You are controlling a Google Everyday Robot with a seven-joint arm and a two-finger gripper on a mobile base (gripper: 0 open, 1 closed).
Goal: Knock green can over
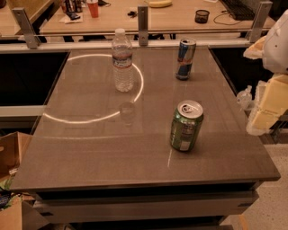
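**A:** What is hard to make out here?

**B:** Mostly the pincer (257, 112). It shows as pale cream and white shapes at the right edge of the view, just past the right side of the bench (90, 148), and the frame cuts part of it off. I cannot tell whether it is wide, narrow or holding anything. It is apart from the green can (186, 126).

**A:** Where does that can stand?

**B:** It stands upright on the front right part of the bench, with its silver pull-tab top showing and a white label patch low on its side. Nothing touches it.

**A:** And the count on the bench?

**B:** There are two cans and one bottle. The blue-and-silver can (185, 59) stands upright farther back. The clear water bottle (123, 61) stands upright at the back, left of the cans, inside a bright ring of reflected light (90, 119). All three are well apart.

**A:** Is anything cut off?

**B:** A cardboard box (11, 150) at the lower left is half out of view. On the desk (175, 18) behind the rail there is one red cup (93, 7) clipped at the top, one black mesh pot (202, 16), and part of a keyboard (236, 8). I cannot name the small dark items near the cup.
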